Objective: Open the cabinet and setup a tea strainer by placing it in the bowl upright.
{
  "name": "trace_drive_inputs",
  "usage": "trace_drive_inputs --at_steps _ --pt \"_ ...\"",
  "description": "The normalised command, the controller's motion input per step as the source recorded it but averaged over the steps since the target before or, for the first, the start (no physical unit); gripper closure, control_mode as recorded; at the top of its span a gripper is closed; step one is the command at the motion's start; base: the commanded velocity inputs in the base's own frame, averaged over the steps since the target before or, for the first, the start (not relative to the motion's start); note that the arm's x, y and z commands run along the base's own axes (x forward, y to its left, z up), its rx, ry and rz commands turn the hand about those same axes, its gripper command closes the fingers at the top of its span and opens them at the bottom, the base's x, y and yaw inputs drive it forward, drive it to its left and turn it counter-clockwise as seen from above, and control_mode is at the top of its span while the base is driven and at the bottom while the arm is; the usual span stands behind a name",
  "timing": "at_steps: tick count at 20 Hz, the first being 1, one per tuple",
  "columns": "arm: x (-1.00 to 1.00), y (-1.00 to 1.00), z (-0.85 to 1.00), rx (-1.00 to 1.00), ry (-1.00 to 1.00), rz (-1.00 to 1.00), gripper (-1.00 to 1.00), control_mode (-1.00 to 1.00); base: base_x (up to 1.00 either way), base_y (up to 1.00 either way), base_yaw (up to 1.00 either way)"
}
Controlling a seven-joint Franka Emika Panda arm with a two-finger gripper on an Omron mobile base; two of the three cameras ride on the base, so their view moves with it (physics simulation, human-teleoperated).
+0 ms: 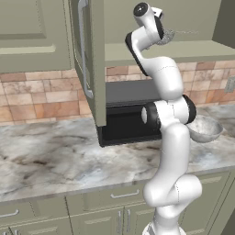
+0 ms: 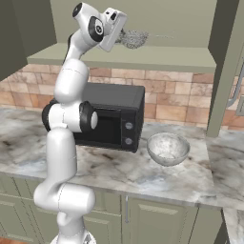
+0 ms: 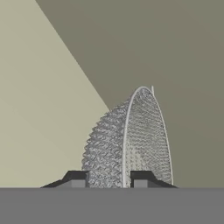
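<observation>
This is a home kitchen. The gripper (image 2: 125, 34) reaches into an open olive-green wall cabinet (image 2: 143, 56), whose raised-panel door (image 1: 89, 59) with a long silver bar handle stands swung out to the gripper's left. Below the gripper, a brick-pattern tile backsplash (image 2: 176, 95) runs behind a veined marble countertop (image 1: 50, 156). A black microwave (image 2: 116, 119) sits on that counter beneath the gripper, with a speckled stone-like bowl (image 2: 167, 147) just beside it. Lower still, olive base cabinets (image 1: 110, 206) with short silver handles line the counter's front.
</observation>
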Motion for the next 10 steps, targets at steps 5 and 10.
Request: trace_drive_inputs --at_steps 5,10 --pt "-0.08 0.05 0.00 -0.08 -0.03 -0.06 1.00 -1.00 0.00 0.00 0.00" --pt "-0.25 0.00 0.00 -0.18 -0.11 -0.06 1.00 -1.00 0.00 0.00 0.00"
